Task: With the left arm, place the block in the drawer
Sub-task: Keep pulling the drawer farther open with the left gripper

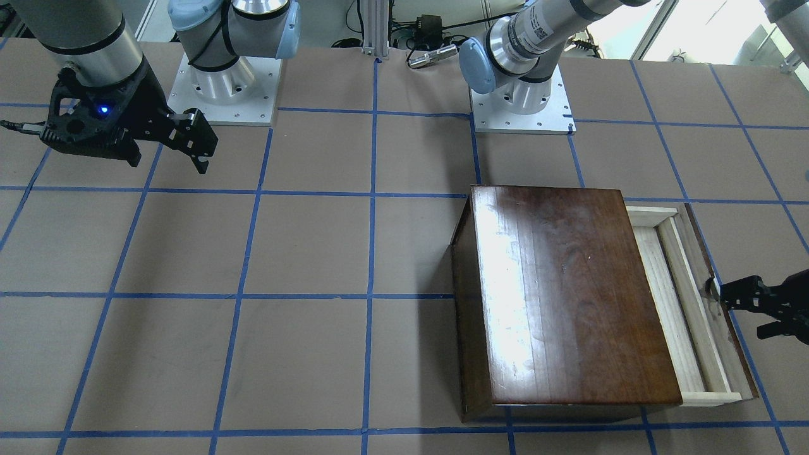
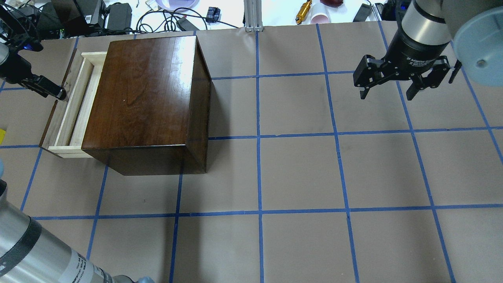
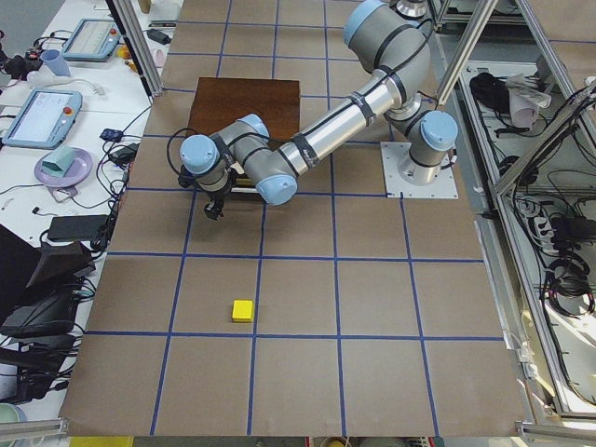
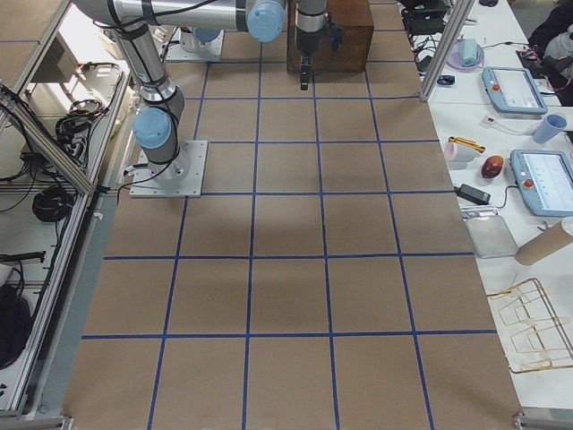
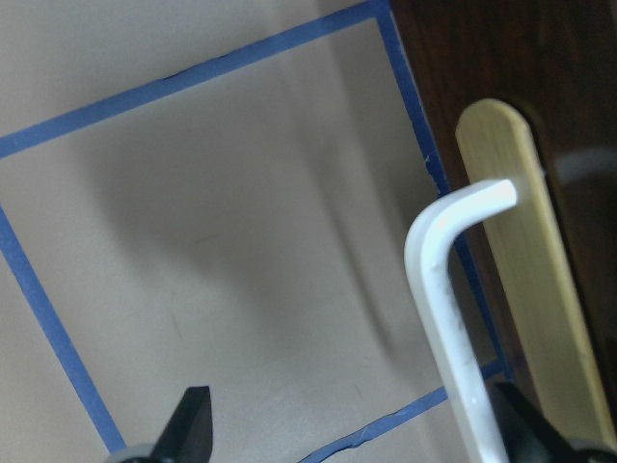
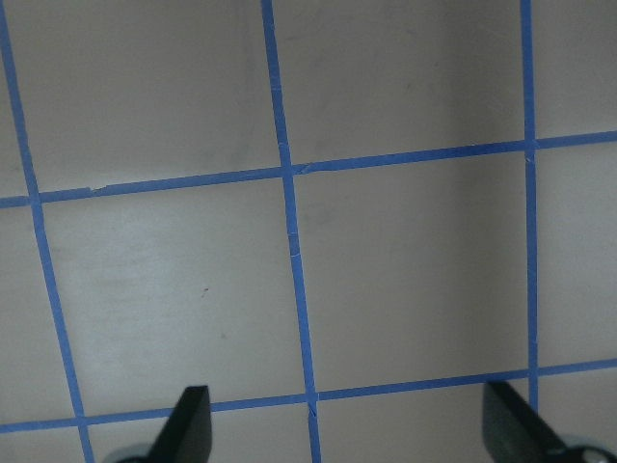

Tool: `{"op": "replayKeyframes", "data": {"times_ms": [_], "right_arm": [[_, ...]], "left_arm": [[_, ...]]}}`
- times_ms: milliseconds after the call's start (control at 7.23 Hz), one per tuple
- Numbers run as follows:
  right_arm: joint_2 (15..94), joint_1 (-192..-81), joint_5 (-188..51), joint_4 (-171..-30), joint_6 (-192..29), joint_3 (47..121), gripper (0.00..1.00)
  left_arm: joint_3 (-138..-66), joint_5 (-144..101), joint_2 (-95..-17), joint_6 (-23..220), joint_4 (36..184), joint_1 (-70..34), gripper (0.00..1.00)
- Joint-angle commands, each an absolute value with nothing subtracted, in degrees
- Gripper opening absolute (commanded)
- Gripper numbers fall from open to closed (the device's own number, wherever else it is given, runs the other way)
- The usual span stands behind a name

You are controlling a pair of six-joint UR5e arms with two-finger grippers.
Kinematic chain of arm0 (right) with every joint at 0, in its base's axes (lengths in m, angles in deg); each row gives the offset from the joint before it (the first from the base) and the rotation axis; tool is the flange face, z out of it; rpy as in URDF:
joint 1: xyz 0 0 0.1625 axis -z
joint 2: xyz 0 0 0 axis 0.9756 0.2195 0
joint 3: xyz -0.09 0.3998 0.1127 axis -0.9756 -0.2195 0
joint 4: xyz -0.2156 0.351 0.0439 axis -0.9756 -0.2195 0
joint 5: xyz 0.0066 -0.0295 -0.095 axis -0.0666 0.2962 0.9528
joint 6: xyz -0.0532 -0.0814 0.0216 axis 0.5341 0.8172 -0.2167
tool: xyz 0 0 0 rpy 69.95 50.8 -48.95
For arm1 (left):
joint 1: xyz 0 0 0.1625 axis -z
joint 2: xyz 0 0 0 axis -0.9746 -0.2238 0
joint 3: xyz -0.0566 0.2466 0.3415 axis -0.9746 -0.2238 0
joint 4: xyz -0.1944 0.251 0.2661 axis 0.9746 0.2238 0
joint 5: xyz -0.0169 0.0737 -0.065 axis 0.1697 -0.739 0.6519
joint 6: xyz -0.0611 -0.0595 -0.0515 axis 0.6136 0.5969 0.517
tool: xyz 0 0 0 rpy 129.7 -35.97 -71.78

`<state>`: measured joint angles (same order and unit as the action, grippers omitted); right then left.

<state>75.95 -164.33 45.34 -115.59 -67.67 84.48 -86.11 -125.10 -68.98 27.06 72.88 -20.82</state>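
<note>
The yellow block [image 3: 243, 310] lies on the table away from the box; only a sliver of it shows at the left edge of the overhead view [image 2: 2, 136]. The drawer [image 2: 74, 106] is pulled partly out of the dark wooden box [image 2: 145, 98], pale inside, dark front panel [image 1: 717, 303] facing outward. My left gripper [image 1: 742, 313] is open and empty, right at the drawer's front by the knob [image 1: 712, 287]. In the left wrist view its fingertips [image 5: 193, 424] stand wide apart, with a white bent handle [image 5: 448, 289] between them. My right gripper [image 2: 387, 94] is open and empty above the table, far from the box.
The table is brown paper with a blue tape grid [image 2: 259, 137]. Both arm bases [image 1: 521, 101] stand at the robot's side. Cables, tablets and small items lie on the bench beyond the table's far edge [image 2: 173, 11].
</note>
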Motion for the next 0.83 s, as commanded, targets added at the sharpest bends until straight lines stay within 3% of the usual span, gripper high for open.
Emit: {"op": "replayKeyframes", "data": {"times_ms": [0, 692], "right_arm": [[75.9, -164.3, 45.3, -115.6, -67.7, 84.5, 1.00], [75.9, -164.3, 45.3, -115.6, -67.7, 84.5, 1.00]], "left_arm": [[-86.2, -125.5, -69.1, 26.9, 72.9, -20.7, 1.00], [-85.0, -126.3, -69.4, 25.4, 72.6, -20.8, 1.00]]}}
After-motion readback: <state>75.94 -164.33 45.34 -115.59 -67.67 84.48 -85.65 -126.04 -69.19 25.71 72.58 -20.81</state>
